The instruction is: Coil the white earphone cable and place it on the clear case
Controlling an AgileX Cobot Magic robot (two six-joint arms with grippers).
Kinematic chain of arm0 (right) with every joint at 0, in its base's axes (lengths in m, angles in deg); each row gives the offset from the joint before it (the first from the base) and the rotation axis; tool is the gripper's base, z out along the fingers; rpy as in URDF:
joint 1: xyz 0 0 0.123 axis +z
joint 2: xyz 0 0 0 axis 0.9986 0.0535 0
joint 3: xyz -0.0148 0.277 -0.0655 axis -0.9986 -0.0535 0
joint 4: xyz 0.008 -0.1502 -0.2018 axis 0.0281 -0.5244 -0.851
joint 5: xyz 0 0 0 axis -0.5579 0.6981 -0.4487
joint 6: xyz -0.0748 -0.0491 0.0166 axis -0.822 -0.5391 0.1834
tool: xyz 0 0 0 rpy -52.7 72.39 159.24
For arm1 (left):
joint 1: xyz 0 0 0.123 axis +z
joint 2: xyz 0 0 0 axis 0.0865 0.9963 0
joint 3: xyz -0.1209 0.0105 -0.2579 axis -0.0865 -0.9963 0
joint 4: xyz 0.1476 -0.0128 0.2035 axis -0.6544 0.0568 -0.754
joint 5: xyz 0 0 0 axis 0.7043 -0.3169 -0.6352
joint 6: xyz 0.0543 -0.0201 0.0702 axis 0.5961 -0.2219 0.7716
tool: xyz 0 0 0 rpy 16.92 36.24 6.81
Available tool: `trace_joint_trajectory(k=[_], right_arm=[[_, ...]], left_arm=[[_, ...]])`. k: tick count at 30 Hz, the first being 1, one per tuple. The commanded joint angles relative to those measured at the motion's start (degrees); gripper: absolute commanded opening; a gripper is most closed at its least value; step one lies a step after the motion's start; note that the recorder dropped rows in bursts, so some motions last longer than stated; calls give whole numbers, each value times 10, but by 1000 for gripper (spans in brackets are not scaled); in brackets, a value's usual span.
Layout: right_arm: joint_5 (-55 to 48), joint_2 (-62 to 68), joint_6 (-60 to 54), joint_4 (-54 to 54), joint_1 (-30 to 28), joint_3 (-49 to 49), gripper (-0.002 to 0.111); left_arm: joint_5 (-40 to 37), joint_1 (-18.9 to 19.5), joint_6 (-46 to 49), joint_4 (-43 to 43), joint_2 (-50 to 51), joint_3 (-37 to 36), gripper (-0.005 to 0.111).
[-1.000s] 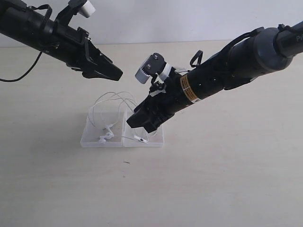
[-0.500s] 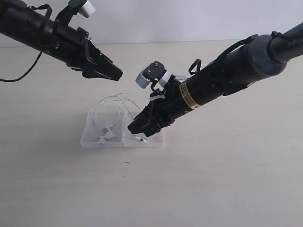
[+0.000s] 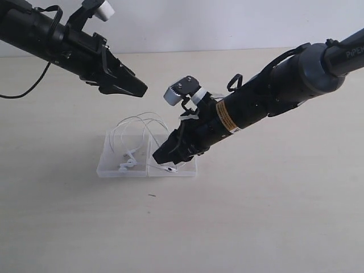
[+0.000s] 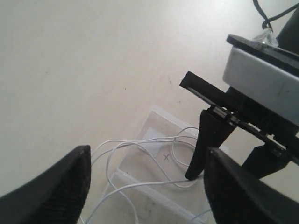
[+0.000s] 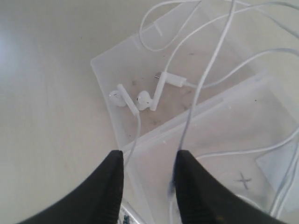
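Note:
The clear case (image 3: pixel 108 165) lies open on the table with the white earphone cable (image 3: pixel 138 120) looped loosely over both halves. Both earbuds (image 5: pixel 144 99) rest in one half. My right gripper (image 3: pixel 163 154) is open and hangs low over the hinge between the halves. In the right wrist view (image 5: pixel 147 186) one strand (image 5: pixel 205 79) runs along the inner edge of a finger (image 5: pixel 196 191) and nothing is pinched. My left gripper (image 3: pixel 136 88) is open and hovers above and behind the case. From its wrist camera (image 4: pixel 147 186) the cable loops (image 4: pixel 140 145) and the case rim (image 4: pixel 154 112) show below.
The case half under the right gripper has a white label (image 5: pixel 278 163) and a small x mark (image 5: pixel 243 178). A thick black robot cable (image 3: pixel 25 91) hangs at the far left. Bare beige tabletop (image 3: pixel 227 227) surrounds the case.
The right gripper has come down and forward until its tips are just over the case. The left arm has not moved, and the cable lies much as before.

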Motion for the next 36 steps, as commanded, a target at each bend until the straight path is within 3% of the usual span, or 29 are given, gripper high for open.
trace_joint_trajectory(k=[1, 7, 23, 36], right_arm=[[-41, -4, 10, 2, 0, -3, 48], [-80, -27, 10, 2, 0, -3, 63], [-116, -44, -3, 2, 0, -34, 63], [-205, -173, -7, 2, 0, -91, 71]], left_arm=[[-3, 1, -3, 9, -6, 4, 66], [-3, 1, -3, 11, -5, 4, 66], [-1, 1, -2, 11, -5, 4, 66], [-5, 1, -1, 30, -5, 4, 65]])
